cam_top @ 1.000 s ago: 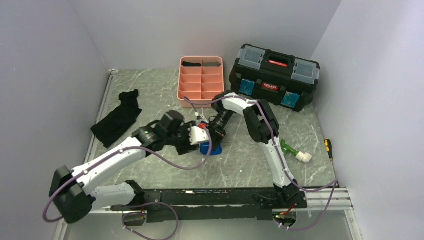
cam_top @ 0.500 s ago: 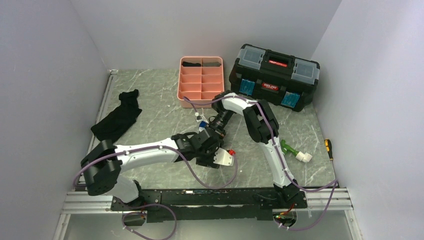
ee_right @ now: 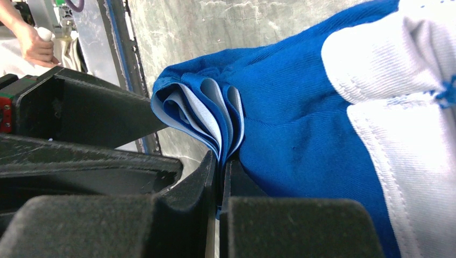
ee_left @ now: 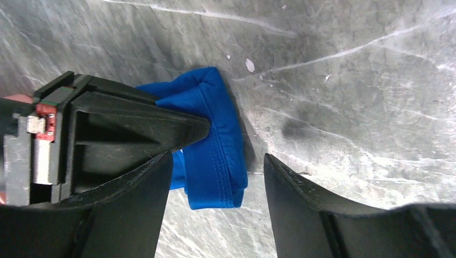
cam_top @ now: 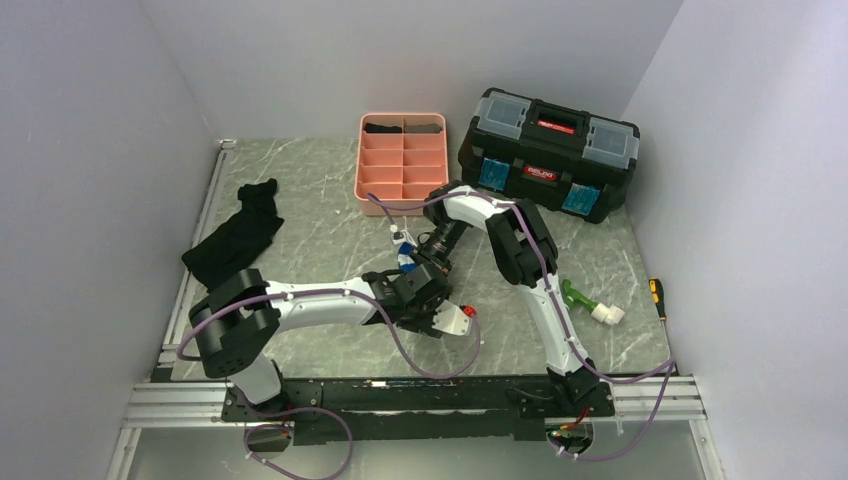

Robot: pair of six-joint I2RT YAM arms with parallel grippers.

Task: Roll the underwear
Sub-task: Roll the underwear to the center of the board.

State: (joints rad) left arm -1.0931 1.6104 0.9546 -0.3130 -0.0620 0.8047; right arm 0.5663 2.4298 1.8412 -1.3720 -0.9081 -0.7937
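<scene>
Both left arm (cam_top: 310, 298) and right arm (cam_top: 470, 208) hung close together mid-table in your top view. Left wrist view: blue underwear (ee_left: 218, 134) lay bunched on the marble table (ee_left: 349, 80), left gripper (ee_left: 218, 164) spread astride it. Right wrist view: right gripper (ee_right: 221, 172) pinched its layered edge.
</scene>
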